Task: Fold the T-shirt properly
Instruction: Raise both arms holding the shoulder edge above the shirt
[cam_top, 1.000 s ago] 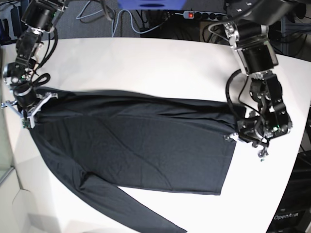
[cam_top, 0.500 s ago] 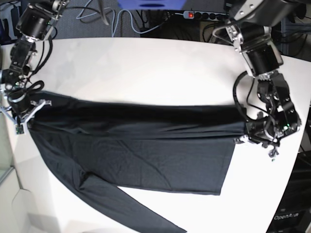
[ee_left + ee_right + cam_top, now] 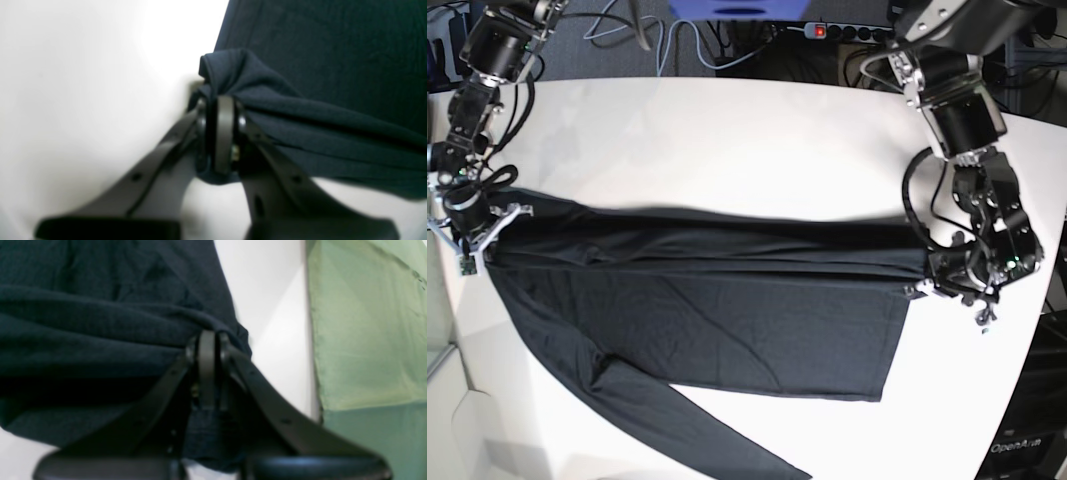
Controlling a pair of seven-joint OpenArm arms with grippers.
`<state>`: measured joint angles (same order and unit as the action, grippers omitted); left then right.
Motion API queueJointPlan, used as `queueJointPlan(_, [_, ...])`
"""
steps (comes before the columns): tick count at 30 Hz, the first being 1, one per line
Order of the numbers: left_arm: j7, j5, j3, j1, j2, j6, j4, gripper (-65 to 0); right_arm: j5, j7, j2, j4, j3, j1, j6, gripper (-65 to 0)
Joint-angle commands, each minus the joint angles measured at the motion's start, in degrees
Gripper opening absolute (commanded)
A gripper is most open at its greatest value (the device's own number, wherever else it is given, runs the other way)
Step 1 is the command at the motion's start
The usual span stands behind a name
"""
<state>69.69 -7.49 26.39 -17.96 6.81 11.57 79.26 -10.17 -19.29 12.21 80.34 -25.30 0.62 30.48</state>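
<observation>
showing a two-arm fold in hand: the shirt (image 3: 697,320) lay across the white table (image 3: 727,140), body spread toward the near side, one long sleeve trailing off to the near left. its far edge was lifted into a taut band between the two arms. the left gripper (image 3: 924,283), at the scene's right, had its jaws pinched tight on a bunched corner of cloth, as the left wrist view showed (image 3: 222,110). the right gripper (image 3: 482,243), at the scene's left, was likewise clamped on a gathered fold close to the table's edge (image 3: 206,350).

risks, as judged: each pinch held only a small wad of thin, smooth fabric, so further tension between the arms could pull a corner free. uneven travel of the two arms would likely skew the fold line. the loose sleeve might drag or bunch beneath the body, and the left-hand end sat near enough to the table's edge to slip over it.
</observation>
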Motion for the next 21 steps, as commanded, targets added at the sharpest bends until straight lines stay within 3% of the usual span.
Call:
queueJointPlan(1, [-1.08,0.15,0.11,-1.78,0.71,-0.1,0.96,-62.8,-0.16,1.4,1.11,0.94,-0.24,0.83,-0.37,-64.7])
queueJointPlan(15, [-1.16,0.06,-0.06,-3.63,0.62,-0.01,1.04,-62.5,-0.24,1.4,1.81,-3.46,-0.06,3.82,-0.37,-64.7])
queueJointPlan(21, [-1.34,0.06,-3.84,-4.15,0.88,-0.01,1.04,-62.4,-0.24,1.4,1.81,-3.46,-0.06,3.82,-0.37,-64.3])
